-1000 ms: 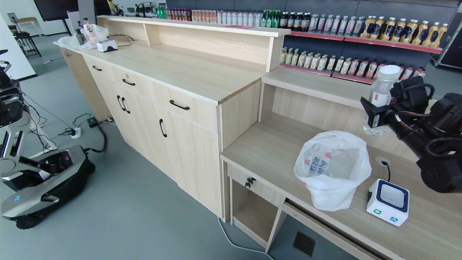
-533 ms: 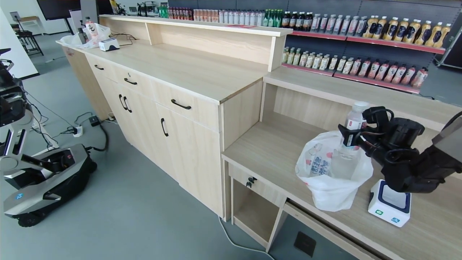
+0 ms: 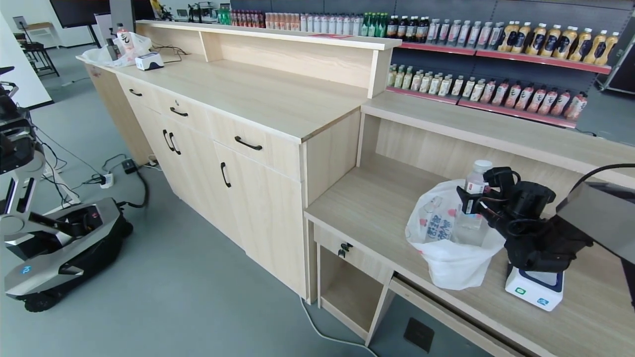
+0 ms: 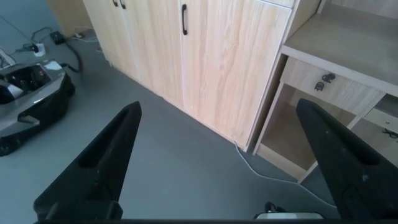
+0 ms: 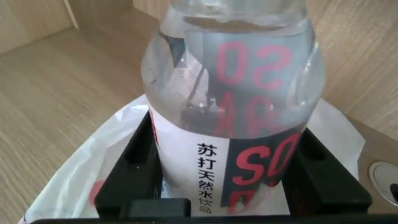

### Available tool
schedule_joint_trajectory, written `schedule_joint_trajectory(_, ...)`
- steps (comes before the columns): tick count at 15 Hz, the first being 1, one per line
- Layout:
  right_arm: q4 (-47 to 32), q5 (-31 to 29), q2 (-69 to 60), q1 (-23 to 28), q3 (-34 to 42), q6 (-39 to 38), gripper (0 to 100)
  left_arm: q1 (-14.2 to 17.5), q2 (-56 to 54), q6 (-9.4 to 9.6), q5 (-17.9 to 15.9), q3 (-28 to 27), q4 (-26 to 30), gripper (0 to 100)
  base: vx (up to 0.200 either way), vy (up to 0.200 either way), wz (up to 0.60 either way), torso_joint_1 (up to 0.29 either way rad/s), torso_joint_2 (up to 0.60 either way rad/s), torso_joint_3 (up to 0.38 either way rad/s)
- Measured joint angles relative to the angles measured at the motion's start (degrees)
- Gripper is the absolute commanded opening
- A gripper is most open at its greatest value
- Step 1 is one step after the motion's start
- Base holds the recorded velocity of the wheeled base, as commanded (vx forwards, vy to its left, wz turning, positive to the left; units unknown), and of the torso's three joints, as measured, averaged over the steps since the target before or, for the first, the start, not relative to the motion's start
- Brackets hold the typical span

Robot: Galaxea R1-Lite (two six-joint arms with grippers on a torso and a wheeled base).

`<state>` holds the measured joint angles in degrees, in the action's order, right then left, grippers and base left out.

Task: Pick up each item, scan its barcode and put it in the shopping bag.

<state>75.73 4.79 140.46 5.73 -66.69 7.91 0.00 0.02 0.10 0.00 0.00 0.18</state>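
The right gripper [image 3: 470, 199] has its black fingers [image 5: 134, 168] closed on either side of one clear soda water bottle [image 3: 474, 196]. They clamp it at the label, with the bottle upright and its white cap on top. The lower half of the bottle sits inside the mouth of one white plastic shopping bag [image 3: 449, 258]. In the right wrist view the bag's rim [image 5: 81, 180] spreads out beneath the bottle [image 5: 230, 112]. Printed lettering shows on the bag, at about 9 o'clock from the held bottle.

One white barcode scanner [image 3: 533, 291] with a blue-framed window stands near the bag, at about 4 o'clock from it. The right arm partly covers it.

The left gripper [image 4: 217, 104] has its two dark fingers [image 4: 99, 168] spread wide with nothing between them. It hangs over grey floor in front of the cabinet doors.

Bag and scanner stand on a low, light-wood counter [image 3: 367, 198]. A taller cabinet run [image 3: 258, 94] joins this counter at 10 o'clock, with black handles on its drawers and doors. At its far end lie a second white bag [image 3: 116, 52] and a second scanner [image 3: 149, 61].

Two red-edged shelves [image 3: 496, 52] hold rows of drink bottles at 12 to 2 o'clock. A grey wheeled machine [image 3: 59, 248] stands on the floor at 8 o'clock, with a power strip [image 3: 104, 181] and cables nearby.
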Motion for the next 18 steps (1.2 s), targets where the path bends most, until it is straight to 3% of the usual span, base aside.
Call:
schedule_joint_trajectory(11,0.3,0.1,8.1,1.7,-5.7,0.4,0,0.0,0.0,0.01,0.0,0.0,0.0,100,0.000,0.000,0.00,0.000,0.00,0.000)
schedule_joint_trajectory(12,0.4,0.1,8.4,1.7,-5.7,0.5,100,0.0,0.0,0.01,0.0,0.0,0.0,100,0.000,0.000,0.00,0.000,0.00,0.000)
schedule_joint_trajectory(18,-0.3,0.2,7.7,1.7,-3.8,0.8,100,0.0,0.0,0.04,0.0,0.0,0.0,100,0.000,0.000,0.00,0.000,0.00,0.000)
